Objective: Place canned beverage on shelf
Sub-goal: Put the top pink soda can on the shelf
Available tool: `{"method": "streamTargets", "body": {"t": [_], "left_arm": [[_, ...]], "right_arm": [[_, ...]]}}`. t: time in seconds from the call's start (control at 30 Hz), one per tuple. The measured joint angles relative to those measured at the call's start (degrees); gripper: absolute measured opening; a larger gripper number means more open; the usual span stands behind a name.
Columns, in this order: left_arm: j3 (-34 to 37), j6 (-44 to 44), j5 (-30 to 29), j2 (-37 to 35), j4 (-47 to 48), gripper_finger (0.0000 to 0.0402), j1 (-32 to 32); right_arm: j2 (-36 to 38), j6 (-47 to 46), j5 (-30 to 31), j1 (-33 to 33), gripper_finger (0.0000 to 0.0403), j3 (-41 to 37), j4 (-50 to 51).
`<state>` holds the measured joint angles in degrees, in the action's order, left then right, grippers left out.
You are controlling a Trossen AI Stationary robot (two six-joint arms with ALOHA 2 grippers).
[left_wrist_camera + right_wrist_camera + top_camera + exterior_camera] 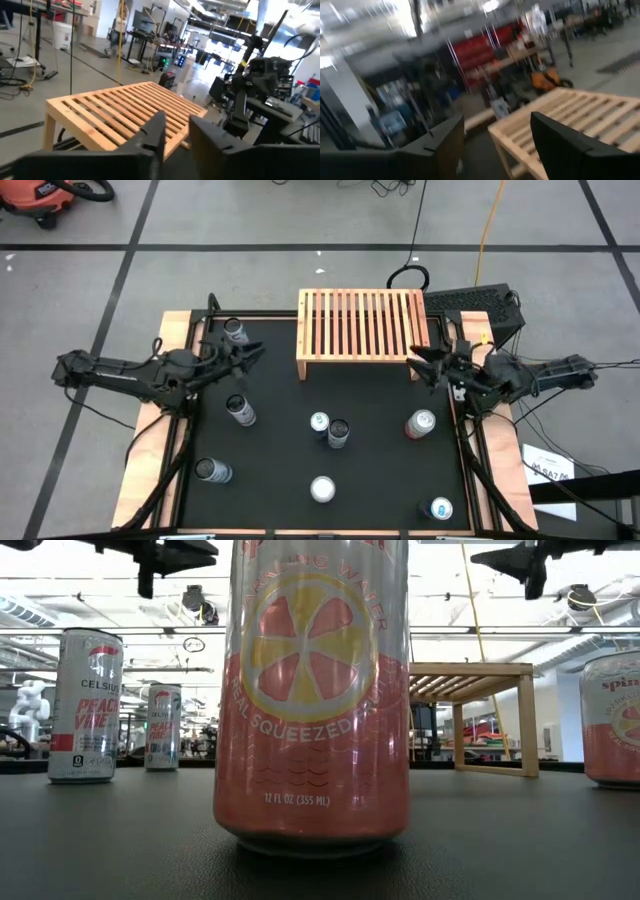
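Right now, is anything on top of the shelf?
No can stands on the shelf; the slats are bare in the high and left wrist views. Black mat shows between the slats, but the space beneath is mostly covered.

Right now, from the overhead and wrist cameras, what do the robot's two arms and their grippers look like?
Both arms are dark, nearly black, slim and jointed, with cables trailing along them. The left gripper and the right gripper each end in two flat, dark, blade-like fingers. No markings are legible on them.
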<state>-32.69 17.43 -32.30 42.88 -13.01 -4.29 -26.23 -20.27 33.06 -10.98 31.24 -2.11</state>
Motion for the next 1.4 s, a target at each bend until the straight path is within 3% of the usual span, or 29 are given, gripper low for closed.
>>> {"method": "streamTargets", "body": {"t": [0.23,0.43,0.6,0.73,0.9,1.07,1.27,1.4], "left_arm": [[-2.4,-0.4,7.5,5.7,0.0,0.0229,0.1],[-2.4,-0.3,11.1,9.2,0.0,0.0283,0.1],[-2.4,0.1,11.1,10.7,0.0,0.0290,0.1],[-2.4,0.1,11.1,11.7,0.0,0.0290,0.1],[-2.4,0.2,11.1,12.7,-0.1,0.0290,0.1],[-2.4,0.2,11.0,13.6,-0.1,0.0290,0.1],[-2.4,0.3,9.8,14.6,-0.1,0.0290,0.1],[-2.4,0.3,9.8,15.2,0.0,0.0290,0.1]], "right_arm": [[-8.6,-9.4,-2.0,0.0,0.0236,14.6,32.6],[-15.0,-13.7,-8.8,0.0,0.0236,21.5,51.6],[-18.4,-19.1,-21.7,0.0,0.0243,22.4,58.7],[-20.6,-20.9,-27.3,0.0,0.0275,22.4,66.1],[-21.8,-22.6,-28.1,0.0,0.0323,22.4,73.7],[-23.3,-25.1,-35.0,-0.8,0.0359,22.4,71.8],[-26.3,-29.2,-36.2,-4.4,0.0368,22.4,71.9],[-28.6,-32.1,-33.2,-7.0,0.0368,22.4,72.7]]}}
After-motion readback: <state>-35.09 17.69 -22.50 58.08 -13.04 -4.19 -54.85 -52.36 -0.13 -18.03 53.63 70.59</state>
